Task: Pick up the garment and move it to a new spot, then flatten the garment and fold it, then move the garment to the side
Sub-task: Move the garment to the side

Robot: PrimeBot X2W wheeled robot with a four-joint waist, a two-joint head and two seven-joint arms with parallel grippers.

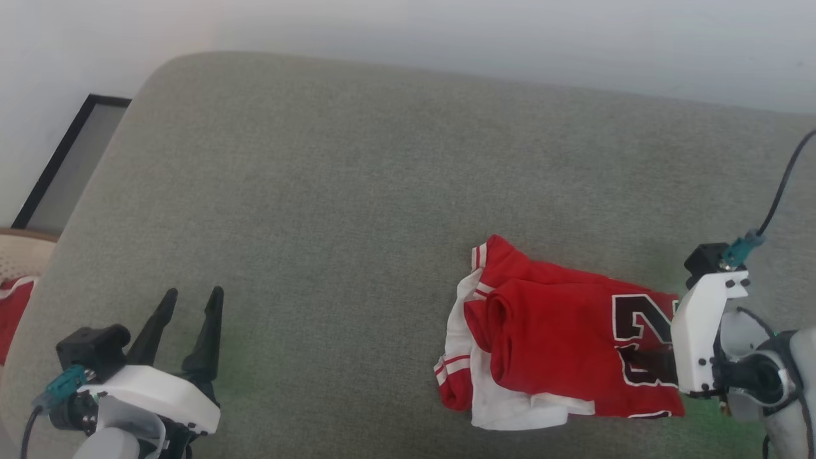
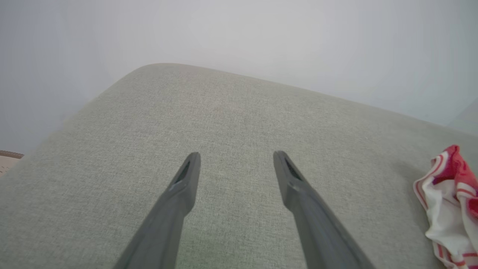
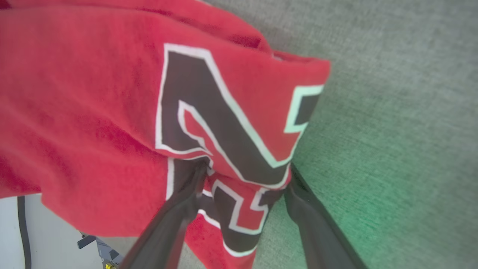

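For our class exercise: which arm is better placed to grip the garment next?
Likely right. The right gripper stands open at the edge of the garment; the left gripper hovers apart over the cushion.

The left claw [image 1: 193, 296] is held with its two dark fingers spread wide, pointed forward. The right claw [image 3: 245, 173] is turned sideways toward the left claw, its fingers likewise parted.

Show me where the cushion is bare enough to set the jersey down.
Free: the wide stretch of cushion between the open left gripper and the jersey, and the band behind the jersey. Crowded: the right front, where the open right gripper stands at the jersey's edge.
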